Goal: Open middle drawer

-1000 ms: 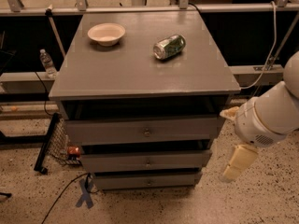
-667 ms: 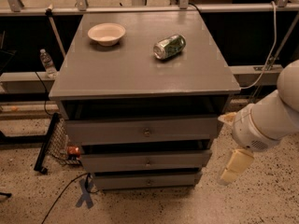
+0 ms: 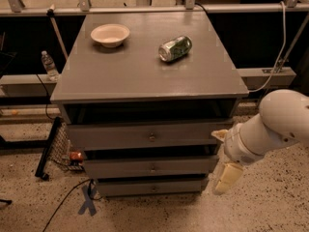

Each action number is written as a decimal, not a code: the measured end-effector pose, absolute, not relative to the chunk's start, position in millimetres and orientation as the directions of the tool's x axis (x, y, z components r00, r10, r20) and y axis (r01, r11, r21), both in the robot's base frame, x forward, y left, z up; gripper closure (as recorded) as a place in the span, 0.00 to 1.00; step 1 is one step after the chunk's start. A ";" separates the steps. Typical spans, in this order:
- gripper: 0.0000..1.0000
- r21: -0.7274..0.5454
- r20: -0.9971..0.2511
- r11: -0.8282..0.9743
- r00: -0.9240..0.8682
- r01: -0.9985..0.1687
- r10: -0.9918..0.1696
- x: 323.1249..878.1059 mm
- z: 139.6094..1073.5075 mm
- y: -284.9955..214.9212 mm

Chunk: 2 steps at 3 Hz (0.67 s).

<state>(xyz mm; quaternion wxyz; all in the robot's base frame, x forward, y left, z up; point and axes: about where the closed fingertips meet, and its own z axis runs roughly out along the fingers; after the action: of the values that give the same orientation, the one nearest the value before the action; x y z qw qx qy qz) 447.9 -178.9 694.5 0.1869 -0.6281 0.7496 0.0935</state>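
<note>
The grey cabinet (image 3: 145, 76) has three drawer fronts stacked one under the other. The middle drawer (image 3: 120, 168) is the mid-sized front, with one small round knob (image 3: 153, 167) at its centre, and it looks pushed in. The wider top drawer (image 3: 111, 137) lies above it and the narrower bottom drawer (image 3: 125, 188) below. My gripper (image 3: 226, 177) hangs at the end of the white arm (image 3: 275, 124), just off the cabinet's right front corner at about the middle drawer's height. It touches nothing and is well to the right of the knob.
A cream bowl (image 3: 110, 35) and a green can (image 3: 175, 48) lying on its side rest on the cabinet top. A water bottle (image 3: 49, 65) stands behind at the left. A black wire rack (image 3: 54, 146) and cables lie on the speckled floor at the left.
My arm and gripper have moved left and slightly down, closer to the cabinet's right front corner. The drawers have not moved.
</note>
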 end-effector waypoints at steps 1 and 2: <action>0.00 -0.066 -0.452 0.188 -0.138 -0.980 -0.881 458.4 656.2 -170.3; 0.00 -0.066 -0.452 0.187 -0.138 -0.980 -0.881 458.3 655.9 -170.3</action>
<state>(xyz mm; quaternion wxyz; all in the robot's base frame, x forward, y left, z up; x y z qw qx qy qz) 458.3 -170.3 655.9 0.1999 -0.6252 0.7442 0.1238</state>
